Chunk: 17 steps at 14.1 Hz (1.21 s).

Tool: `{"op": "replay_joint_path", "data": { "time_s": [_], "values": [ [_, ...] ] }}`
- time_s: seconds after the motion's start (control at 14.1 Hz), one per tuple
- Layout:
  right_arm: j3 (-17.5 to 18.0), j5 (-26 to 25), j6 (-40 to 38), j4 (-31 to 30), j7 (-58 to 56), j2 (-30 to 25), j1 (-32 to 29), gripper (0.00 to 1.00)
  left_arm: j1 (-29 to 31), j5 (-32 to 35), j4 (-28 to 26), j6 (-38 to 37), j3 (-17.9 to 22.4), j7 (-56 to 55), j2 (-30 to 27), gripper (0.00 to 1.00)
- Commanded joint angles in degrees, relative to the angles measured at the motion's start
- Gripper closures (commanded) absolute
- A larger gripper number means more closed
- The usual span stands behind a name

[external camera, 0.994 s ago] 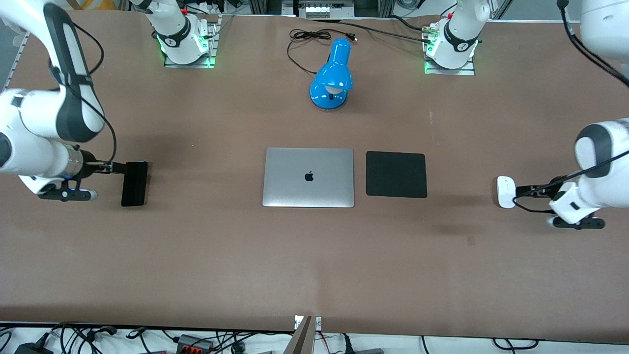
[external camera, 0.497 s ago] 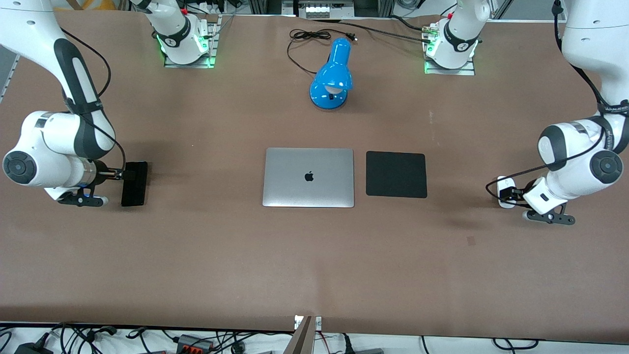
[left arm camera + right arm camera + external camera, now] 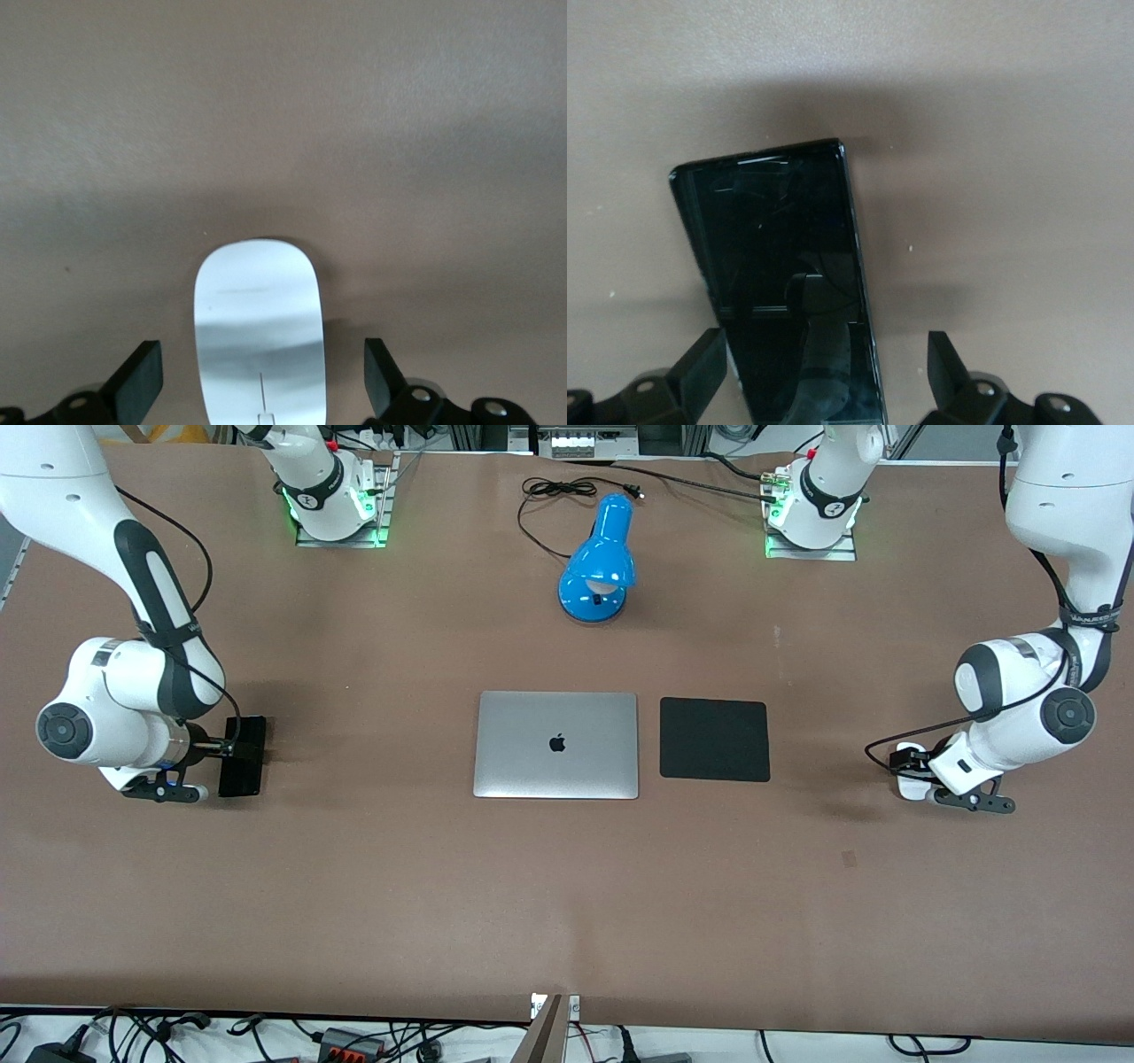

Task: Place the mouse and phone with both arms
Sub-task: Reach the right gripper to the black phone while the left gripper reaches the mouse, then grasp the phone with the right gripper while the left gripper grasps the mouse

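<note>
The white oval mouse (image 3: 905,787) lies on the table at the left arm's end, partly covered by my left gripper (image 3: 904,764). In the left wrist view the mouse (image 3: 259,328) lies between the open fingers (image 3: 142,382), with a gap on each side; the left gripper (image 3: 261,385) is low over it. The black phone (image 3: 244,755) lies flat at the right arm's end. My right gripper (image 3: 227,750) is over the phone's edge. In the right wrist view the phone (image 3: 775,266) lies between the open fingers (image 3: 702,363) of the right gripper (image 3: 826,370), untouched.
A closed silver laptop (image 3: 556,744) lies mid-table, with a square black mouse pad (image 3: 714,739) beside it toward the left arm's end. A blue desk lamp (image 3: 601,560) and its black cable (image 3: 554,489) lie farther from the front camera, between the arm bases.
Both arms have swung inward and lowered. The left gripper has moved over the mouse and the right gripper over the phone. Mouse and phone have not moved.
</note>
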Motion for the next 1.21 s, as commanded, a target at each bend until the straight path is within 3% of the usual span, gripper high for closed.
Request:
{"op": "replay_joint_path", "data": {
  "time_s": [0.0,0.21,0.64,0.85,0.99,1.14],
  "values": [
    [1.13,0.2,1.44,-0.25,-0.32,0.39,-0.89,0.0,0.83,0.24,-1.2,1.98,-0.6,0.96,-0.17,0.0],
    [2.18,0.2,1.61,-0.25,-0.41,0.82,-0.89,0.0,0.83,0.24,-1.2,1.98,-0.6,0.96,0.62,0.0],
    [2.18,0.11,2.76,-0.07,-2.86,1.7,-1.07,0.0,0.83,0.24,-1.11,1.98,-0.6,0.96,0.8,0.15],
    [2.18,0.11,3.37,0.19,-3.57,2.67,-0.98,0.0,0.83,0.15,-0.94,1.8,-0.6,0.95,0.8,0.61],
    [2.18,0.11,3.46,0.19,-3.57,3.11,-0.98,0.0,0.57,0.24,-0.5,1.28,-0.6,0.78,0.19,0.69],
    [2.18,0.11,3.46,0.19,-3.57,3.02,-0.98,0.0,-0.13,0.24,0.81,-0.38,-0.87,0.34,-1.91,0.69]
  ]
}}
